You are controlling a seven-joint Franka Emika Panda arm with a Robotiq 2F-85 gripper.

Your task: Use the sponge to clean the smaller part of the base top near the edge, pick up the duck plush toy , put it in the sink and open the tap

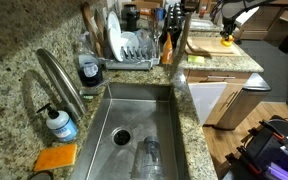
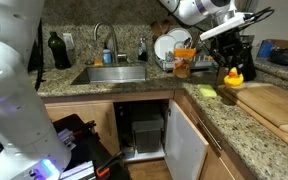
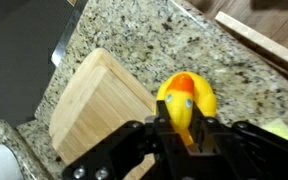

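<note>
The small yellow duck plush toy (image 3: 187, 98) with an orange beak sits between my gripper's (image 3: 180, 135) black fingers, which are shut on it. In an exterior view the gripper (image 2: 231, 66) holds the duck (image 2: 233, 77) above the speckled granite base top (image 2: 219, 110), beside the cutting board. A yellow-green sponge (image 2: 206, 92) lies on the granite near the edge and shows at the wrist view's right edge (image 3: 284, 130). The steel sink (image 1: 169, 125) with its dark drain (image 1: 121, 137) and the gooseneck tap (image 1: 59, 75) are away from the gripper. Both also show in an exterior view, the sink (image 2: 109, 74) and the tap (image 2: 104, 38).
A pale wooden cutting board (image 2: 274, 105) lies next to the duck and shows in the wrist view (image 3: 94, 100). A glass (image 1: 151, 155) lies in the sink. A soap bottle (image 1: 60, 123) and an orange pad (image 1: 54, 157) sit by the tap. A dish rack (image 1: 129, 50) stands behind the sink.
</note>
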